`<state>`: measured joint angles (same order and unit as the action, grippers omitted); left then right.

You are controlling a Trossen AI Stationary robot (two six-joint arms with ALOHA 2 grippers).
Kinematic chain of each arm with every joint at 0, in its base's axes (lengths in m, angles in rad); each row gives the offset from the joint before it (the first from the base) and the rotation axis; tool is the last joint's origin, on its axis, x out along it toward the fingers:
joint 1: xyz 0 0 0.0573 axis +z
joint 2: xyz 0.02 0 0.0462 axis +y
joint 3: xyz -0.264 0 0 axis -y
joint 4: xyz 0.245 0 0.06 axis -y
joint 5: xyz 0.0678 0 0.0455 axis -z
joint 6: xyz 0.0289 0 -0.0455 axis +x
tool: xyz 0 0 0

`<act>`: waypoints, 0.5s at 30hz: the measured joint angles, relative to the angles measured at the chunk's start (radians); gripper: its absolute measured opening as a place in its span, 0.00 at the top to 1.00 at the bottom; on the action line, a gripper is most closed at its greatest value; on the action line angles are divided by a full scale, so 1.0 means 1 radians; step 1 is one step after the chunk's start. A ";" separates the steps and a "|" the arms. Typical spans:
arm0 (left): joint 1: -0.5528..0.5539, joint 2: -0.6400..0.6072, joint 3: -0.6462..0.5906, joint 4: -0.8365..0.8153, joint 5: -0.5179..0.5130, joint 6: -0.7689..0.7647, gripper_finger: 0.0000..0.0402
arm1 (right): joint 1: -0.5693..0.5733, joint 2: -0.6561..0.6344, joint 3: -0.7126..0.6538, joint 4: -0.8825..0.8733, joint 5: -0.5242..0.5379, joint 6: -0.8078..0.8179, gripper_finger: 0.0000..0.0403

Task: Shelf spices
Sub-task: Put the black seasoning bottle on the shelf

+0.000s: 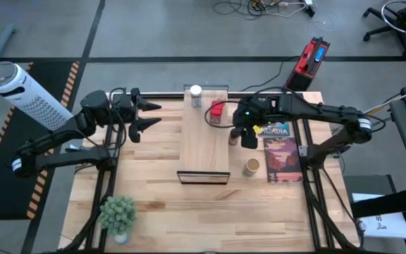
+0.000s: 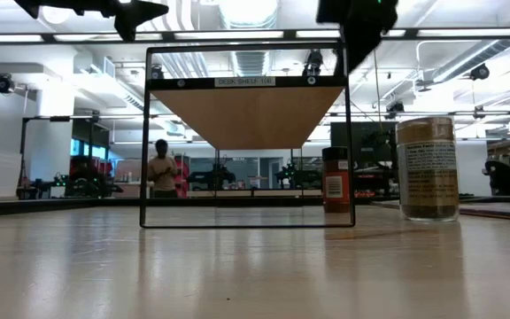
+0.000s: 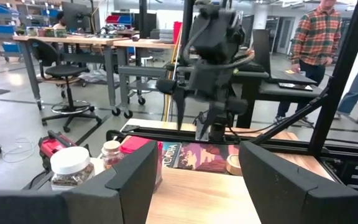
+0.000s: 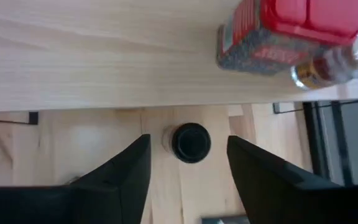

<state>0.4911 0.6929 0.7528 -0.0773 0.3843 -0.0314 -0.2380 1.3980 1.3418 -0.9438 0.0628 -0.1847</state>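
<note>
The shelf (image 1: 203, 141) is a pale board raised on a dark wire frame (image 2: 246, 133). The white-capped jar (image 1: 195, 94) stands at its far end and the red tin (image 1: 217, 111) at its right edge. The black-lidded jar (image 4: 191, 142) stands on the tabletop just right of the shelf (image 2: 335, 180). My right gripper (image 1: 242, 135) hangs open above that jar, pointing down, one finger on either side and well clear of it. The tan-topped jar (image 1: 251, 166) stands on the table nearer the front. My left gripper (image 1: 146, 116) waits open, left of the shelf.
A printed game box (image 1: 282, 152) lies flat on the table right of the jars. A small potted plant (image 1: 118, 215) stands at the near left corner. A small clear bottle (image 4: 331, 62) stands against the red tin. People stand in the room beyond the table.
</note>
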 joint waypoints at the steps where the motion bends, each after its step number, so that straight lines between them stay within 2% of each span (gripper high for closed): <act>1: 0.000 0.001 0.000 0.001 0.000 0.000 0.47 | -0.015 -0.013 -0.042 0.019 -0.017 -0.009 0.48; 6: 0.000 0.013 0.000 0.024 -0.006 0.000 0.48 | -0.038 -0.028 -0.201 0.150 -0.154 -0.044 0.39; 11: 0.000 0.033 0.000 0.033 -0.008 -0.001 0.48 | -0.044 -0.004 -0.266 0.265 -0.115 -0.104 0.30; 15: 0.000 0.044 0.000 0.032 -0.008 -0.003 0.48 | -0.059 -0.005 -0.280 0.318 -0.128 -0.103 0.26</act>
<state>0.4911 0.7365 0.7530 -0.0452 0.3765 -0.0341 -0.2972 1.3927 1.0618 -0.6254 -0.0652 -0.2882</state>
